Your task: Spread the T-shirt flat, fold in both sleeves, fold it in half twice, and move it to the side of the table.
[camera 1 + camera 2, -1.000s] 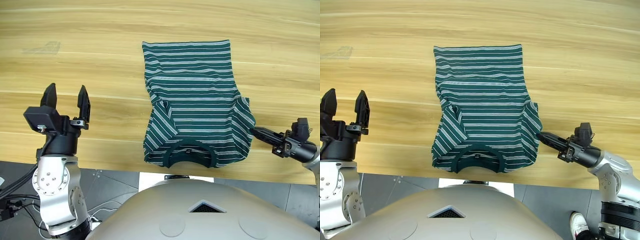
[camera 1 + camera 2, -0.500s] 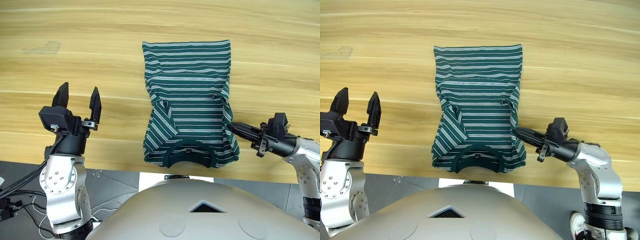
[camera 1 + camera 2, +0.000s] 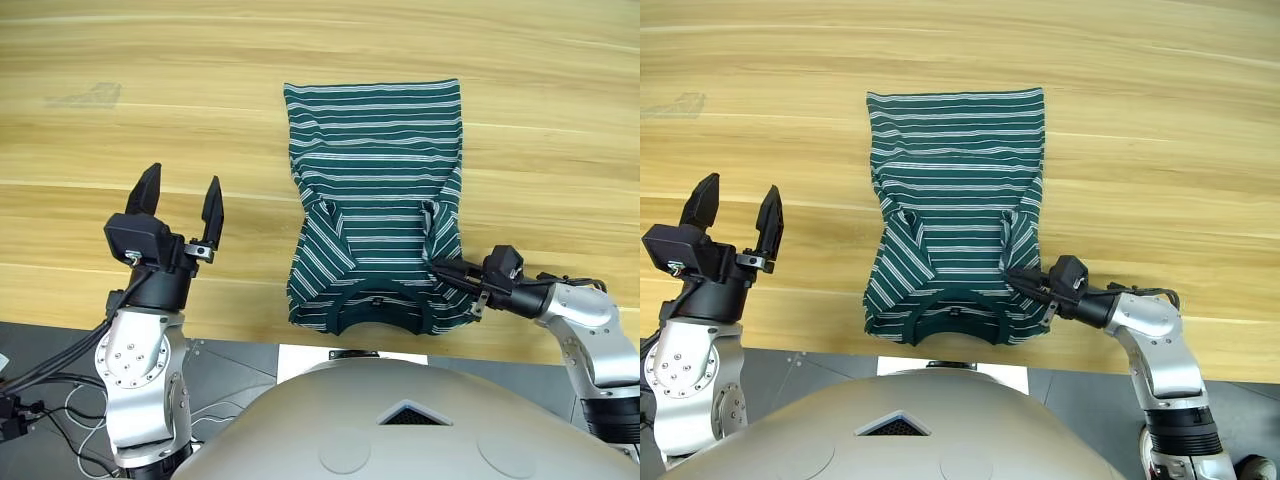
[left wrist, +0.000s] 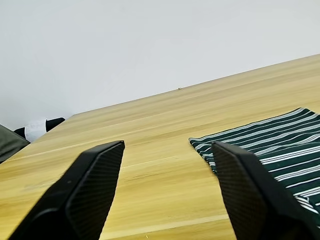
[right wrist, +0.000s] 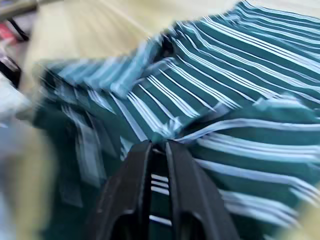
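A dark green T-shirt (image 3: 375, 170) with white stripes lies on the wooden table (image 3: 150, 120), collar toward me, both sleeves folded in over the body. My right gripper (image 3: 443, 269) is just opening, letting go of the right sleeve's edge (image 3: 1018, 262), low over the shirt near the collar; in the right wrist view its fingers (image 5: 150, 165) are slightly apart on the striped cloth (image 5: 240, 65). My left gripper (image 3: 183, 195) stands open above the table's near edge, left of the shirt and apart from it. The left wrist view has both spread fingers (image 4: 95, 175) and the shirt's hem corner (image 4: 260, 145).
Bare wood surrounds the shirt on the left, right and far sides. The table's near edge (image 3: 230, 335) runs just below the collar, with dark floor beyond. A dark and white object (image 4: 35, 131) lies at the table's far end in the left wrist view.
My right gripper has carried the right sleeve leftward and folded it over the body. My left arm has moved right, closer to the shirt, its gripper still open.
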{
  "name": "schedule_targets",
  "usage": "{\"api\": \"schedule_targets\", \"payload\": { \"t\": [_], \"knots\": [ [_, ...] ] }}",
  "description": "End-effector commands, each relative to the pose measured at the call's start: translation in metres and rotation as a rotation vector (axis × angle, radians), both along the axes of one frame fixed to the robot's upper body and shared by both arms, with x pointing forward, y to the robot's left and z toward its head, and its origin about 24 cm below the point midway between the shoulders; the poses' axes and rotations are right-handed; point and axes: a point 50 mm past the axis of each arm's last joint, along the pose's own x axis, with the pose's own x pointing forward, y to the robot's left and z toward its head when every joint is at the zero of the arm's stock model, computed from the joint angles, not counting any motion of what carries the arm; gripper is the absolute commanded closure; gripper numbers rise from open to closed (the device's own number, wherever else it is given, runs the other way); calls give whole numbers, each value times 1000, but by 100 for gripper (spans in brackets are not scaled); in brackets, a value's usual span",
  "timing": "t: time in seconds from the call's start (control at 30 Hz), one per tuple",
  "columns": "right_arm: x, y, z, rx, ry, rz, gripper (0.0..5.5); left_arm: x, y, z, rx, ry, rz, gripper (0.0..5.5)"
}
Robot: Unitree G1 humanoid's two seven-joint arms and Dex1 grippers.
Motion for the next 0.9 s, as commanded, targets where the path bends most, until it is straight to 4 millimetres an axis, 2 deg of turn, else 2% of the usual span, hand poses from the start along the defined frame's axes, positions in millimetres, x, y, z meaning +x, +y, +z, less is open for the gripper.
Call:
{"api": "schedule_targets", "payload": {
  "t": [0.03, 0.17, 0.27, 0.33, 0.4, 0.43, 0.5, 0.57, 0.63, 0.7, 0.8, 0.9],
  "knots": [
    [-7, 1, 16, 124, 89, 70, 428, 1, -1, -2, 15, 7, -6, 225],
    [-11, 2, 18, 132, 112, 92, 344, 0, -2, -3, 18, 11, -17, 225],
    [-1, 0, 16, 71, 0, 31, 344, 0, -4, -5, 60, 23, -40, 225],
    [32, -12, 21, -22, -243, -185, 344, 0, 1, -10, 271, 45, -106, 225],
    [58, -28, 36, -79, -411, -327, 344, 0, 13, -13, 521, 52, -200, 225],
    [66, -35, 43, -110, -474, -354, 344, 0, 19, -14, 628, 55, -254, 225],
    [77, -47, 56, -234, -718, -350, 344, 2, 33, -18, 841, 72, -368, 225],
    [78, -49, 58, -345, -908, -260, 344, 5, 45, -25, 1027, 91, -461, 225],
    [74, -41, 50, -472, -1090, -51, 344, 1, 46, -41, 1222, 129, -654, 225],
    [64, -39, 37, -541, -1188, 156, 344, -2, 36, -48, 1243, 104, -796, 225],
    [40, -56, 12, -632, -1173, 499, 344, -11, 25, -50, 1293, 62, -978, 225],
    [26, -72, 2, -639, -1134, 650, 344, -25, 22, -60, 1300, 84, -1137, 225]
  ]
}}
